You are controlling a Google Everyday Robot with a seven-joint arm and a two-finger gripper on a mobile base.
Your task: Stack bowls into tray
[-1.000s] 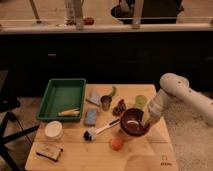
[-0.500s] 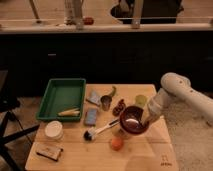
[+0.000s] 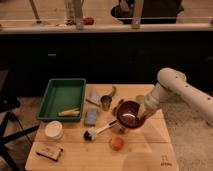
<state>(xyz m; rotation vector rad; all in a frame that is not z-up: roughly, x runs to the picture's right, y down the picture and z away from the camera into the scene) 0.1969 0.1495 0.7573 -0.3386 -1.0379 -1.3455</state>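
I see a glossy dark-red bowl (image 3: 129, 114), with the gripper (image 3: 144, 117) at its right rim under the white arm (image 3: 175, 92). The tray (image 3: 49, 98) is plain green. The near sponge (image 3: 91, 117) and the far sponge (image 3: 94, 97) are blue. The fruit (image 3: 116, 143) is orange, the plastic cup (image 3: 140, 99) is yellow-green and the metal cup (image 3: 105, 103) is grey. The brush (image 3: 100, 131) has a white handle and a black head. The table (image 3: 142, 156) is pale wood.

White arm (image 3: 182, 92), smooth glossy shell, thick rounded segs w/ a bulbous joint up top (palest spot, catches the light). Narrows twd the wrist, greyer shading along the underside. Gripper (image 3: 143, 116) at the arm's low end, right by the maroon bowl's (image 3: 128, 114) right rim.
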